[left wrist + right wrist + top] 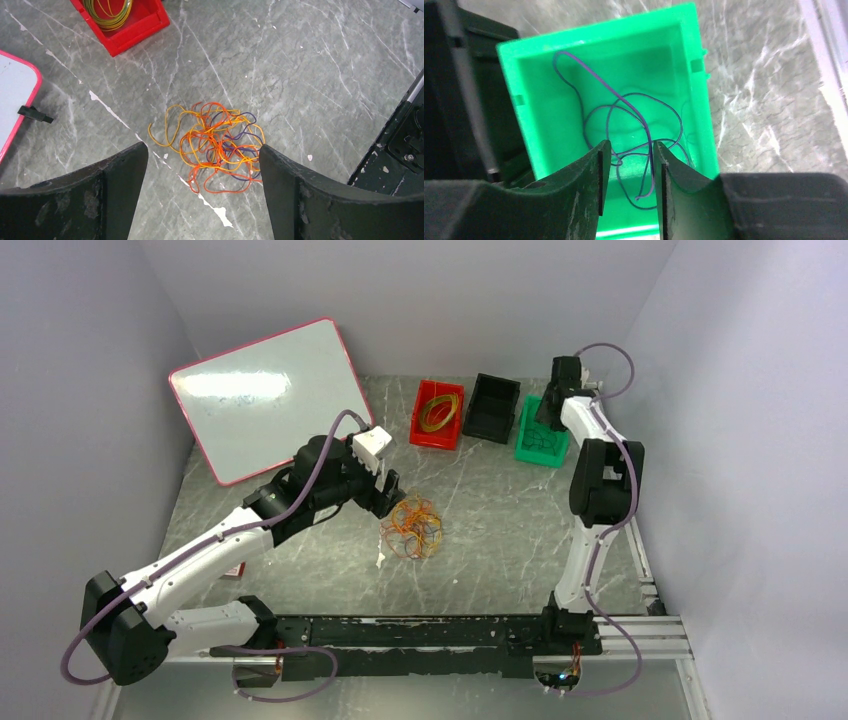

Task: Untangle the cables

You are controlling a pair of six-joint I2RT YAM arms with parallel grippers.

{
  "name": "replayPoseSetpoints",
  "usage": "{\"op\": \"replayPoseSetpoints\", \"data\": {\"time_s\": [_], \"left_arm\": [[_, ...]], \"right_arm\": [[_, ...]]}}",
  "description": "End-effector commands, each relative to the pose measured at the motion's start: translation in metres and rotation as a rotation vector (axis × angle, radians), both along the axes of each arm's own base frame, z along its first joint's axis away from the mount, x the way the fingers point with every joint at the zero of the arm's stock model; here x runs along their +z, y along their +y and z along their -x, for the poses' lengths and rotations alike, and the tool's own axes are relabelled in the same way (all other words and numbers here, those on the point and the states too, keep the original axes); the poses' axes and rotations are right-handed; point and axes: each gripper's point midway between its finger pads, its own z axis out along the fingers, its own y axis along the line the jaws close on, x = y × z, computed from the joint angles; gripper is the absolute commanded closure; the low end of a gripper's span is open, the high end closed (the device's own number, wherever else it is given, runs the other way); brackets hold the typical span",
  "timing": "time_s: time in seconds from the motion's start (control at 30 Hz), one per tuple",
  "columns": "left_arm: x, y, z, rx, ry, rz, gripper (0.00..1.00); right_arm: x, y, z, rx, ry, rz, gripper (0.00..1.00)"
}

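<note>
Left claw has its fingers wide apart and hangs over the cables. The cables are a loose tangle of orange, yellow and some purple loops, flat on the surface near its middle, a bit toward the left edge. In my left wrist view the tangle shows in the gap between both fingers; whether it's touched I can't tell.

Right claw is over the green bin near the far right corner. Its fingers are a narrow gap apart, with purple strands in the bin below them. I can't tell if they're touched.

Red bin holds a yellow-green coil. The black bin is beside it on the far edge. A whiteboard leans at the far left corner.

There's bare surface around the tangle toward the near and right edges. The left arm's wrist covers the tangle's far-left side from the top. The red bin is cut off in the left wrist view.
</note>
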Motion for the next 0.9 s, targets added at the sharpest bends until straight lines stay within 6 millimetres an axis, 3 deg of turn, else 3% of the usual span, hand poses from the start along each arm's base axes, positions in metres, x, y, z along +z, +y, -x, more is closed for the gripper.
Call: {"op": "replayPoseSetpoints", "data": {"time_s": [0.0, 0.13, 0.27, 0.4, 0.5, 0.6, 0.73, 0.87], "left_arm": [[0.016, -0.003, -0.004, 0.006, -0.025, 0.033, 0.13], [0.017, 0.0, -0.006, 0.021, -0.028, 0.035, 0.12], [0.018, 0.004, -0.007, 0.054, -0.025, 0.049, 0.05], [0.023, 0.007, -0.01, 0.099, -0.033, 0.076, 0.0], [0.02, 0.008, -0.013, 0.123, -0.018, 0.083, 0.0], [0.016, 0.005, -0.014, 0.128, 0.006, 0.083, 0.0], [0.007, 0.004, -0.018, 0.156, 0.035, 0.079, 0.03], [-0.007, 0.006, -0.02, 0.189, 0.065, 0.074, 0.07]], "right_arm": [[0.057, -0.003, -0.012, -0.001, -0.12, 0.029, 0.58], [0.066, -0.01, -0.009, -0.02, -0.121, 0.065, 0.54], [0.093, -0.012, -0.001, -0.028, -0.162, 0.09, 0.53], [0.118, 0.009, 0.004, 0.043, -0.228, 0.039, 0.53], [0.136, 0.033, 0.012, 0.108, -0.279, -0.004, 0.54], [0.145, 0.071, 0.028, 0.183, -0.3, -0.041, 0.54], [0.14, 0.131, 0.063, 0.304, -0.282, -0.09, 0.55], [0.123, 0.189, 0.11, 0.425, -0.23, -0.176, 0.57]]}}
